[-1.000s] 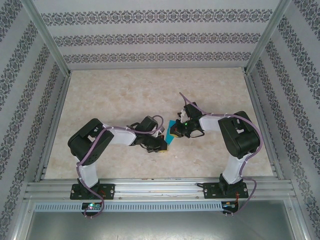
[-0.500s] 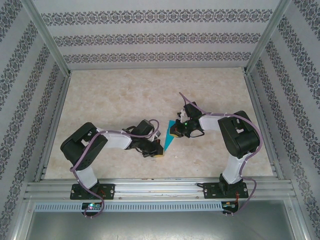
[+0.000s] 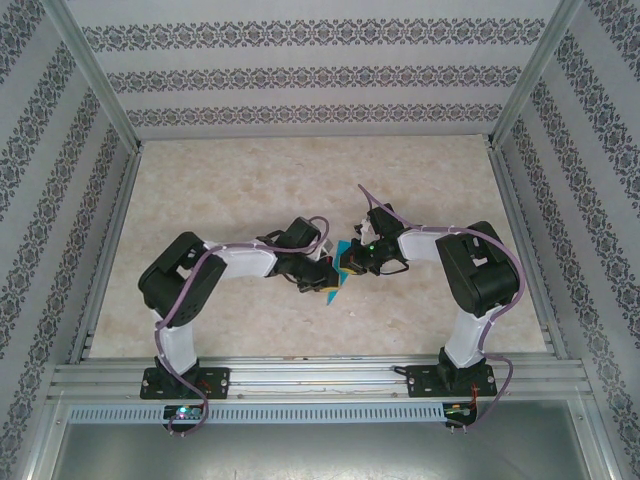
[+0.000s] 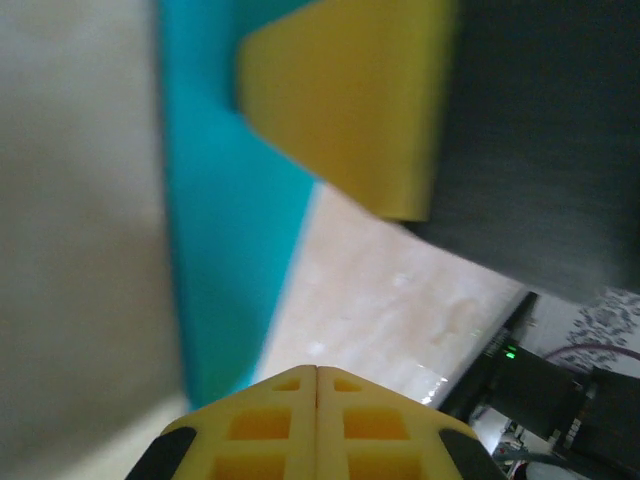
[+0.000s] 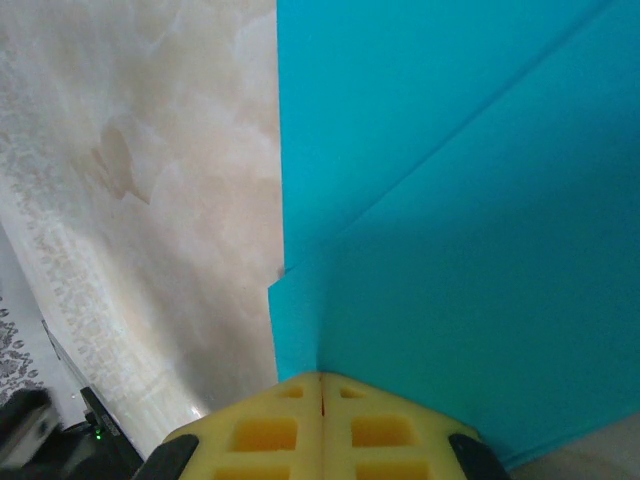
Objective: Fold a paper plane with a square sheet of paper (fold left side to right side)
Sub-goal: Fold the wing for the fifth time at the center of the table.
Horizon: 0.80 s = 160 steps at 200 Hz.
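The turquoise sheet of paper [image 3: 336, 289] lies folded on the table between the two grippers, narrowing to a point toward the near edge. The right wrist view shows its overlapping creased layers [image 5: 450, 200]. My right gripper [image 5: 321, 378] is shut, with its yellow tips resting against the paper's edge; from above it [image 3: 347, 262] sits over the paper's far end. My left gripper [image 3: 327, 283] is also shut, just left of the paper. In the left wrist view its closed tips [image 4: 317, 372] hover beside the turquoise strip [image 4: 225, 230], with a yellow finger [image 4: 350, 100] of the right gripper ahead.
The beige marbled table [image 3: 250, 190] is bounded by patterned walls at the back and both sides. An aluminium rail [image 3: 320, 375] carrying both arm bases runs along the near edge. Purple cables loop over each arm.
The left arm drew back toward the near left, uncovering the long pointed paper, then came forward again to the paper's left edge. The right arm has stayed in place.
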Each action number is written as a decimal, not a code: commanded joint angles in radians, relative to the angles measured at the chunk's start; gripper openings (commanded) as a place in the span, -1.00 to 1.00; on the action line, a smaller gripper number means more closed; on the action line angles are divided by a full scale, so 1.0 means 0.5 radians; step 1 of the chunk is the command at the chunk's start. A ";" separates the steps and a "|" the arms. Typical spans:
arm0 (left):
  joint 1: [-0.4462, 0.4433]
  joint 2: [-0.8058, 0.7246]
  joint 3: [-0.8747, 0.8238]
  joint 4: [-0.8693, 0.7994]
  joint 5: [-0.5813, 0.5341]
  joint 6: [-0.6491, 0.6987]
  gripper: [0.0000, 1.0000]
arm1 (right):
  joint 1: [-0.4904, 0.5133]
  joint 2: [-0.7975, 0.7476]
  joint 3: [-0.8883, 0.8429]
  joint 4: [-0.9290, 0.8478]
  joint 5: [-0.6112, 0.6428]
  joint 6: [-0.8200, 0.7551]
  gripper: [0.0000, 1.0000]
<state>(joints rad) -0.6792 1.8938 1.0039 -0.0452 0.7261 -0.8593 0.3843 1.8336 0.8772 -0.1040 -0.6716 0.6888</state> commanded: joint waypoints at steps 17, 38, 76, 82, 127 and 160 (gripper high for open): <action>0.018 0.139 0.036 0.009 -0.046 0.029 -1.00 | 0.020 0.072 -0.040 -0.215 0.240 0.000 -1.00; 0.014 0.147 0.016 -0.103 -0.095 0.077 -1.00 | 0.017 0.015 -0.006 -0.210 0.208 0.006 -1.00; 0.012 0.124 -0.047 -0.152 -0.122 0.093 -1.00 | -0.007 -0.101 0.096 -0.208 0.161 0.009 -1.00; 0.012 0.121 -0.054 -0.144 -0.122 0.089 -1.00 | -0.011 -0.110 0.110 -0.204 0.155 0.005 -1.00; 0.005 0.115 -0.078 -0.110 -0.122 0.062 -1.00 | -0.060 -0.077 0.122 -0.191 0.164 -0.030 -1.00; 0.005 0.095 -0.055 -0.057 -0.080 0.040 -1.00 | -0.084 0.008 0.095 -0.205 0.209 -0.069 -1.00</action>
<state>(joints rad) -0.6785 1.9327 1.0039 -0.0273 0.7300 -0.8371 0.3546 1.8061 0.9253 -0.1825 -0.5991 0.6800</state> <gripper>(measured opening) 0.056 0.057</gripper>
